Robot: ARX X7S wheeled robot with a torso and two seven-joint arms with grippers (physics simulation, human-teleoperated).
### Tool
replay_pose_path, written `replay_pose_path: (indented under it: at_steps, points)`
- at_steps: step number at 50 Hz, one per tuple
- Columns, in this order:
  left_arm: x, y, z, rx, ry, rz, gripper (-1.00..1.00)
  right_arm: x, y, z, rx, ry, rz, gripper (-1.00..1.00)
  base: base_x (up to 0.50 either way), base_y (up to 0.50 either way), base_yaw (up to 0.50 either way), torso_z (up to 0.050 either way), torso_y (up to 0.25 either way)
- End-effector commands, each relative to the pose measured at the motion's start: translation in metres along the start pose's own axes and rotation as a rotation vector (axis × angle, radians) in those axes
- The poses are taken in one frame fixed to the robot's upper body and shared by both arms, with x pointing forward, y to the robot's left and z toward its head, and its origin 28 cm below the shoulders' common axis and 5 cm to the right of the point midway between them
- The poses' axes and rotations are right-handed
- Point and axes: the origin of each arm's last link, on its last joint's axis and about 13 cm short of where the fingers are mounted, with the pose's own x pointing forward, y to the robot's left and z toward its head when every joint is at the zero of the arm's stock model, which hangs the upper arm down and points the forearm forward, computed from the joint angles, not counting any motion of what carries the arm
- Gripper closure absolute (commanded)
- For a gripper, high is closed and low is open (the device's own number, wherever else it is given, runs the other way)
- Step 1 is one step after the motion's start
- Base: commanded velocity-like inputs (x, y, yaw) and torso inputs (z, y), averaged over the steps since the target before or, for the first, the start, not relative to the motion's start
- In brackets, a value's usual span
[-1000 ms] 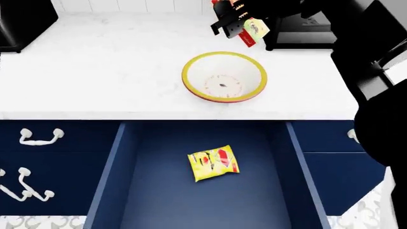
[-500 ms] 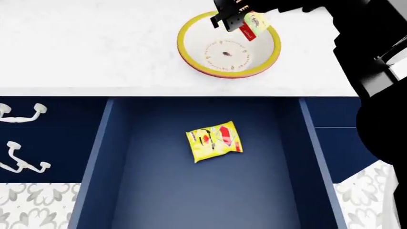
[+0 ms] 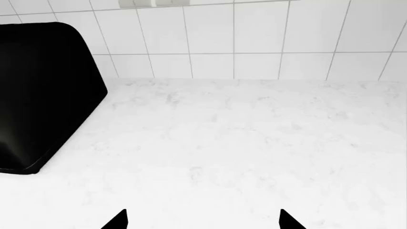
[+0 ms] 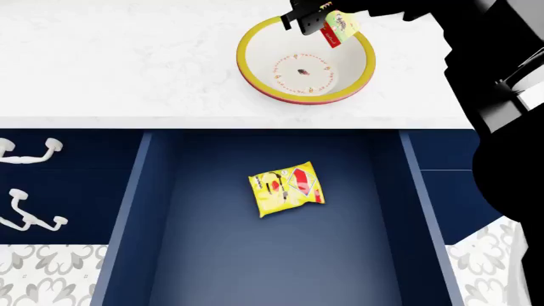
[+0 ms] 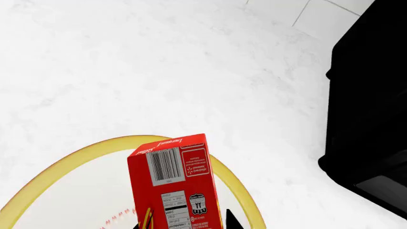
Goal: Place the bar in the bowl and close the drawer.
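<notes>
My right gripper [image 4: 316, 19] is shut on the bar [image 4: 337, 29], a small red and pale yellow box, and holds it above the far rim of the bowl [image 4: 255, 70]. In the right wrist view the bar [image 5: 175, 179] stands between my black fingertips, with the bowl's yellow rim [image 5: 76, 155] beneath it. The bowl is white inside with dark specks and sits on the white counter. The navy drawer [image 4: 153, 255] stands wide open below the counter edge; its handle is out of view. My left gripper [image 3: 202, 222] is open over bare counter and does not show in the head view.
A flat yellow snack packet [image 4: 286, 189] lies inside the drawer. White curved handles [image 4: 25, 153] sit on the navy fronts at left. A black appliance [image 3: 38, 95] stands by the tiled wall; another black appliance [image 5: 372, 119] stands beside the bowl. Patterned floor tiles [image 4: 42, 280] show below.
The view has dropped, so the bowl sits higher in frame and more of the drawer shows. My right gripper with the bar now hangs over the bowl's far rim.
</notes>
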Motion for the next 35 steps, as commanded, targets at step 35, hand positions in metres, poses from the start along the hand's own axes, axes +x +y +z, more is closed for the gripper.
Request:
replay_pose_path:
  at_steps: [35]
  points:
    - [-0.001, 0.003, 0.0, 0.021, -0.001, 0.004, -1.0, 0.02, 0.013, -0.02, 0.031, -0.003, -0.013, 1.0, 0.0, 0.0, 0.0, 0.0, 0.0]
